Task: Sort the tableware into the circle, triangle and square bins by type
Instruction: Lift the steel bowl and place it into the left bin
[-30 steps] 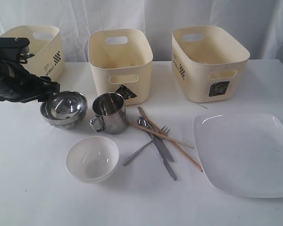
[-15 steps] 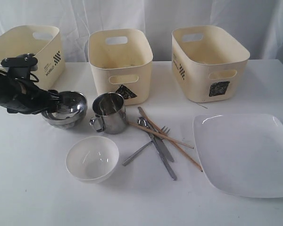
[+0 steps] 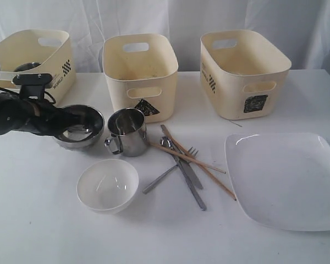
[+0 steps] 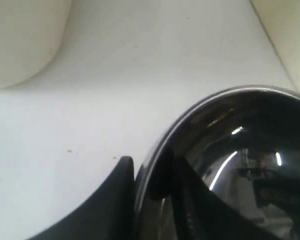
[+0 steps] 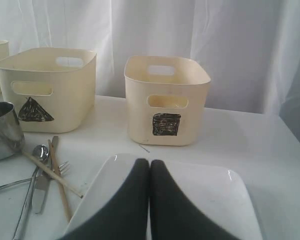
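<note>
L pincer (image 3: 59, 122): fingers straddle the rim of the steel bowl (image 3: 82, 129), one inside, one outside. Looks pinched on the rim, since the thin lip is the only grabbable part of a smooth round shell.
R pincer (image 5: 149, 165): fingers pressed together, nothing held. Hangs in front of the plate (image 5: 215, 200), prob. parked out of L's way.
Steel bowl: polished, mirror-like. On the surface (image 3: 44, 231) between left bin (image 3: 55, 49) and mug (image 3: 126, 131).
Step (judged): gripping for a lift to a bin.
Left bin: cream plastic, rounded corners, handle slot. Shape sticker not in view, checker label on side. Sth steel inside, too small to tell.
Triangle bin (image 3: 140, 66), square bin (image 3: 245, 71): same tubs, black stickers facing front, in a row at the back.
Mug: steel, just beside the bowl, so a knock risk on the lift.
White bowl (image 3: 107, 184): glossy, apart, nearer the front.
Cutlery (image 3: 181, 173), chopsticks (image 3: 201, 165): thin steel and wood, crossed in a heap between mug and plate.
Plate: large, white, flat, square w/ rounded corners.
</note>
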